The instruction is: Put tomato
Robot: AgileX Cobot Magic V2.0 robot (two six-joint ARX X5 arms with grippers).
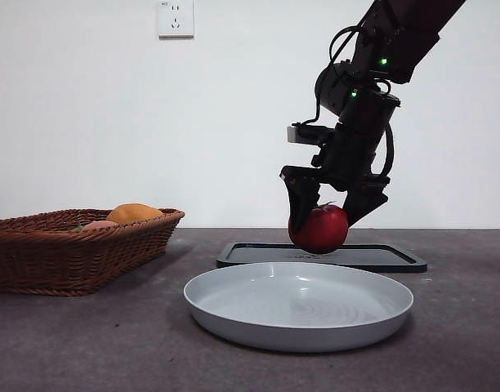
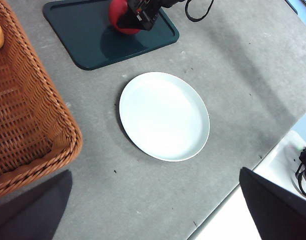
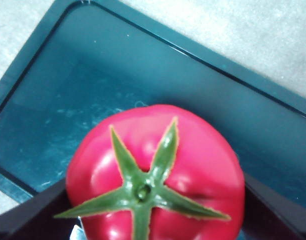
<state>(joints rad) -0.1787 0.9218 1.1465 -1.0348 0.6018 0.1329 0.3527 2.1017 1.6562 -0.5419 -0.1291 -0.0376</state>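
Tomato (image 3: 155, 175) clamped between right gripper (image 3: 153, 220) jaws, above dark tray (image 3: 93, 90).

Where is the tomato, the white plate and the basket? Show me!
tomato (image 1: 319, 229): front view, on the middle of its red side, held in the right claw (image 1: 332, 214).
plate (image 2: 164, 116): left wrist view, on its bare white middle.
basket (image 1: 62, 255): front view, on its woven front wall.

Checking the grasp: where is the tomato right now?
In the front view the tomato sits right of centre between the right gripper's jaws, over the dark tray, behind the grey plate.
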